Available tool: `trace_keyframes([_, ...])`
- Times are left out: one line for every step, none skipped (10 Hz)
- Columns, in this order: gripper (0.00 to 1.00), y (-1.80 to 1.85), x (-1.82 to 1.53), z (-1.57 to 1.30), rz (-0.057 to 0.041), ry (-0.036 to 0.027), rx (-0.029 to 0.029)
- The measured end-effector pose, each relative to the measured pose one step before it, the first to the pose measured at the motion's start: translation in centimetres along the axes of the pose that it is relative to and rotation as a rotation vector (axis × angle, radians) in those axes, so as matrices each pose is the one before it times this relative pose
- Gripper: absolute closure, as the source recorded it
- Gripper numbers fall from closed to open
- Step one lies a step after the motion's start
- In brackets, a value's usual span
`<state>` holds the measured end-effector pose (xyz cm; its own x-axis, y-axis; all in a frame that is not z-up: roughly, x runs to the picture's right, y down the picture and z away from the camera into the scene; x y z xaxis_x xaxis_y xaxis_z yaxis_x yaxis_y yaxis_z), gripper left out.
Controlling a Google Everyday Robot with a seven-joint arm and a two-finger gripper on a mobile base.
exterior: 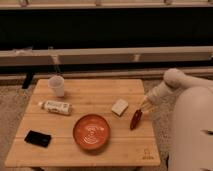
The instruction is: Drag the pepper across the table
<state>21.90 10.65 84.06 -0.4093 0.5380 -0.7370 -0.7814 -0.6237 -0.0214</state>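
Note:
The pepper (135, 119) is small, slender and dark red. It lies on the light wooden slat table (100, 92) near the right edge, right of the orange-red plate (91, 132). My gripper (144, 106) reaches in from the right on a white arm. Its tip is at the upper end of the pepper, touching it or just above it.
A white square block (119, 107) lies just left of the gripper. A clear cup (57, 85) and a lying bottle (56, 106) are at the back left. A black phone (38, 138) is at the front left. A small dark logo (146, 154) marks the front right corner.

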Motion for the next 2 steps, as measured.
trace_keyframes([0.67, 0.364, 0.367, 0.244, -0.00586, 0.00053, -0.00735])
trace_keyframes([0.66, -0.129, -0.339, -0.348, -0.00157, -0.00387, -0.0072])
